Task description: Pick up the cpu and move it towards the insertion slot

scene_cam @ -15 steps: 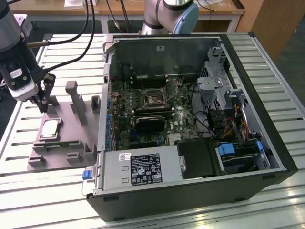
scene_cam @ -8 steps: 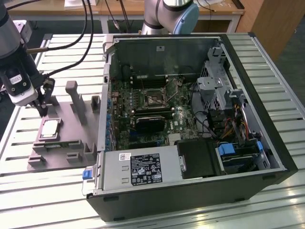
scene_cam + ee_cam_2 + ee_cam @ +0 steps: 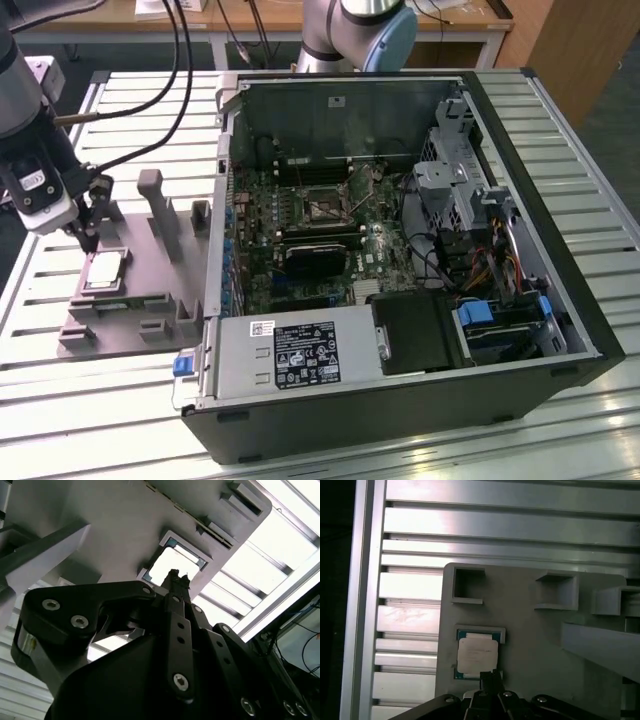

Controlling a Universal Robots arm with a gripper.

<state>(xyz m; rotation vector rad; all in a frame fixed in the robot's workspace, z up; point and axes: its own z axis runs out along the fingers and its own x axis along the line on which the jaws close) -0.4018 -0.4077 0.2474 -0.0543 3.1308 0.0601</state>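
Exterior view, from its left: the gripper [image 3: 88, 236], fingertips drawn together and clamping nothing, hangs at one edge of the cpu [image 3: 105, 270]. The chip lies flat in a recess of the grey tray [image 3: 140, 250], just below the tips and slightly toward the view's right; being square, it has no long axis. Whether they touch cannot be told. The insertion slot [image 3: 325, 207] lies well apart, farther right, inside the open computer case [image 3: 400, 425].
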